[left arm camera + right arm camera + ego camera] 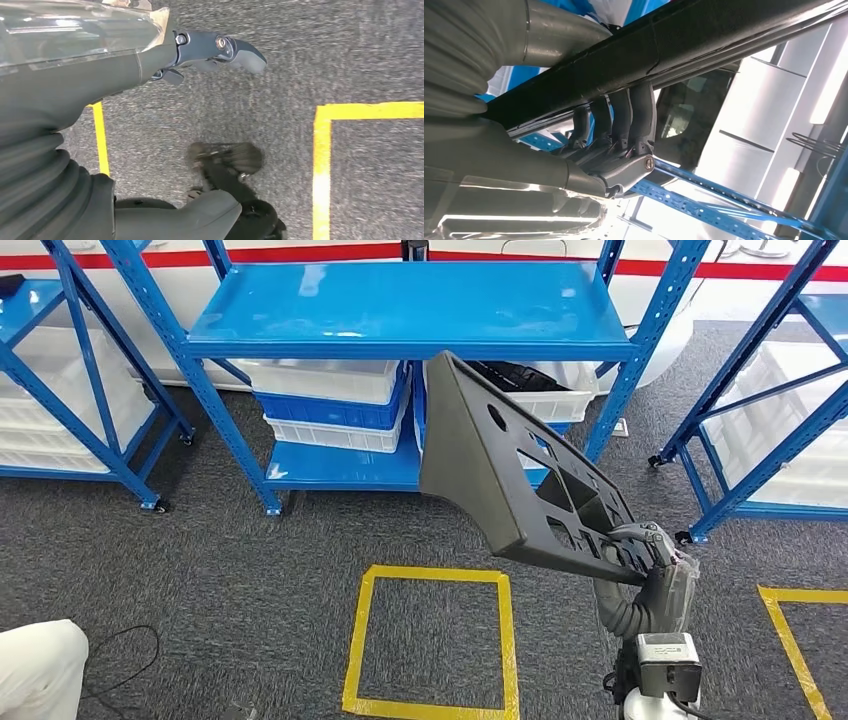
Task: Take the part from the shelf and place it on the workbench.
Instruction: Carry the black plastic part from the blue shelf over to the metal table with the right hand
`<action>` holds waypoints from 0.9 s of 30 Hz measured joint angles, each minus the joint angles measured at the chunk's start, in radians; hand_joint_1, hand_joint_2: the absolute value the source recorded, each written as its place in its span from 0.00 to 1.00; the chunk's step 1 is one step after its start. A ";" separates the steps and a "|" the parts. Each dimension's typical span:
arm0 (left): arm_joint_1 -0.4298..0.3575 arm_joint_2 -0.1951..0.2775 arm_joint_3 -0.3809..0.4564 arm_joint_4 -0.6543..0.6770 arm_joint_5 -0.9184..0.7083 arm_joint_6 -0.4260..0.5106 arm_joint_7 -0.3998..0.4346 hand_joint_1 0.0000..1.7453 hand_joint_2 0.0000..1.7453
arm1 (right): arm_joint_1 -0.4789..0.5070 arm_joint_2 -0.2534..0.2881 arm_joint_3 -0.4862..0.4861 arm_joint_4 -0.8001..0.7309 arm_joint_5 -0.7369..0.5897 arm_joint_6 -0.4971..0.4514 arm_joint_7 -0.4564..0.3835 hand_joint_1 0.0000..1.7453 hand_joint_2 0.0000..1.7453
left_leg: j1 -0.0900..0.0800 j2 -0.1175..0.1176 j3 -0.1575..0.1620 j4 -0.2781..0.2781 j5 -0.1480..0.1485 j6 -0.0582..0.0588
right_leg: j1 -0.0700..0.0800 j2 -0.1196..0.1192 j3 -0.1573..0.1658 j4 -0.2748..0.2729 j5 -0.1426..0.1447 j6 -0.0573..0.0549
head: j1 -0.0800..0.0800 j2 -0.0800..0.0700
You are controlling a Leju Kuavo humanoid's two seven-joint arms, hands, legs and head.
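Carry step: right hand at lower right grips the grey part, clear of the blue shelf; left hand hangs empty, fingers apart; next, likely a turn toward the workbench

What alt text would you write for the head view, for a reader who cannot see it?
The robot's right hand grips the lower edge of a large dark grey panel with cut-out openings, held tilted above grey carpet. Behind it stands a blue shelf with white and blue bins underneath; a yellow tape square marks the floor.
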 joint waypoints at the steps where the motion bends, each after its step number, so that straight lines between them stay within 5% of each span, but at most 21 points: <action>1: 0.000 0.000 0.000 0.000 0.000 0.000 0.000 0.00 1.00 | 0.001 0.000 0.000 0.000 0.000 0.000 0.000 1.00 1.00 | 0.000 0.000 0.012 0.018 0.008 0.000 | 0.001 0.000 -0.013 0.003 0.009 0.002 | 0.000 0.000; 2: 0.000 0.000 0.000 0.000 0.000 0.000 0.000 0.00 1.00 | 0.001 0.000 0.000 0.000 0.000 0.000 0.000 1.00 1.00 | 0.000 0.000 0.042 -0.001 0.031 0.002 | 0.002 0.000 -0.026 0.006 0.016 0.005 | 0.000 0.000; 4: -0.002 0.001 0.000 0.000 0.000 0.000 -0.001 0.00 1.00 | 0.002 0.000 -0.001 0.000 0.000 -0.001 0.000 1.00 1.00 | -0.001 -0.002 0.141 -0.127 0.070 0.011 | 0.003 0.000 -0.044 0.013 0.027 0.012 | 0.000 0.000; 6: -0.004 0.002 0.000 0.000 -0.001 0.000 -0.002 0.00 1.00 | 0.002 0.002 -0.004 -0.003 0.001 -0.002 0.000 1.00 1.00 | -0.005 -0.005 0.222 -0.251 0.068 0.020 | 0.005 -0.001 -0.054 0.017 0.038 0.023 | 0.000 0.000; 7: -0.005 0.002 0.000 0.000 -0.001 0.000 -0.003 0.00 1.00 | 0.001 0.003 -0.005 -0.005 0.001 -0.002 0.000 1.00 1.00 | -0.009 -0.007 0.237 -0.282 0.061 0.025 | 0.005 -0.002 -0.058 0.017 0.045 0.030 | 0.001 0.000; 10: -0.005 0.001 0.000 0.000 -0.003 0.000 -0.003 0.00 1.00 | 0.003 0.004 -0.011 -0.012 0.001 -0.004 0.000 1.00 1.00 | -0.011 -0.003 0.224 -0.297 0.084 0.048 | 0.005 -0.002 -0.072 0.023 0.050 0.048 | 0.001 0.000; 12: -0.006 0.000 0.000 0.000 -0.004 0.000 -0.002 0.00 1.00 | 0.006 0.004 -0.017 -0.019 0.005 -0.004 0.001 1.00 1.00 | -0.008 0.003 0.204 -0.306 0.109 0.064 | 0.006 -0.001 -0.101 0.088 -0.011 0.042 | 0.006 0.000; 14: -0.006 0.002 0.001 0.000 -0.005 0.000 -0.002 0.00 1.00 | 0.011 0.004 -0.022 -0.024 0.012 -0.004 0.002 1.00 1.00 | -0.011 0.006 0.177 -0.305 0.130 0.070 | 0.005 -0.001 -0.139 0.212 -0.093 0.034 | 0.011 0.000; 16: -0.005 0.002 0.001 0.000 -0.004 0.000 -0.002 0.00 1.00 | 0.019 0.004 -0.026 -0.027 0.016 -0.004 0.003 1.00 1.00 | -0.012 0.008 0.148 -0.303 0.150 0.069 | 0.004 -0.001 -0.142 0.292 -0.115 0.044 | 0.011 0.000; 17: -0.005 0.002 0.001 0.000 -0.004 0.000 -0.002 0.00 1.00 | 0.022 0.004 -0.028 -0.028 0.016 -0.004 0.004 1.00 1.00 | -0.011 0.008 0.134 -0.301 0.160 0.067 | 0.003 -0.001 -0.120 0.283 -0.100 0.054 | 0.011 0.000; 19: -0.005 0.001 0.002 0.000 -0.002 0.000 -0.002 0.00 1.00 | 0.024 0.004 -0.031 -0.033 0.016 -0.004 0.004 1.00 1.00 | -0.011 0.008 0.108 -0.294 0.177 0.060 | 0.001 -0.001 -0.030 0.169 -0.060 0.071 | 0.011 0.000; 21: -0.004 0.002 0.005 0.000 0.001 0.000 -0.004 0.00 1.00 | 0.024 0.005 -0.033 -0.038 0.016 -0.003 0.004 1.00 1.00 | -0.014 0.008 0.089 -0.285 0.192 0.049 | 0.004 0.001 0.058 0.034 -0.054 0.066 | 0.010 0.000; 23: -0.003 0.002 0.011 0.000 0.003 0.000 -0.005 0.00 1.00 | 0.023 0.006 -0.035 -0.041 0.016 -0.001 0.004 1.00 1.00 | -0.017 0.008 0.080 -0.282 0.208 0.039 | 0.010 0.003 0.076 -0.015 -0.059 0.053 | 0.008 0.000; 25: 0.000 0.005 0.016 0.000 0.004 0.000 -0.005 0.00 1.00 | 0.023 0.007 -0.037 -0.042 0.016 0.001 0.003 1.00 1.00 | -0.013 0.006 0.071 -0.275 0.205 0.029 | 0.003 0.002 0.060 -0.012 -0.048 0.035 | 0.006 0.000; 27: 0.003 0.007 0.018 0.001 0.005 0.000 -0.006 0.00 1.00 | 0.021 0.009 -0.039 -0.043 0.015 0.002 0.003 1.00 1.00 | -0.008 0.002 0.049 -0.217 0.137 0.018 | -0.003 -0.001 0.048 -0.012 -0.031 0.010 | 0.004 0.000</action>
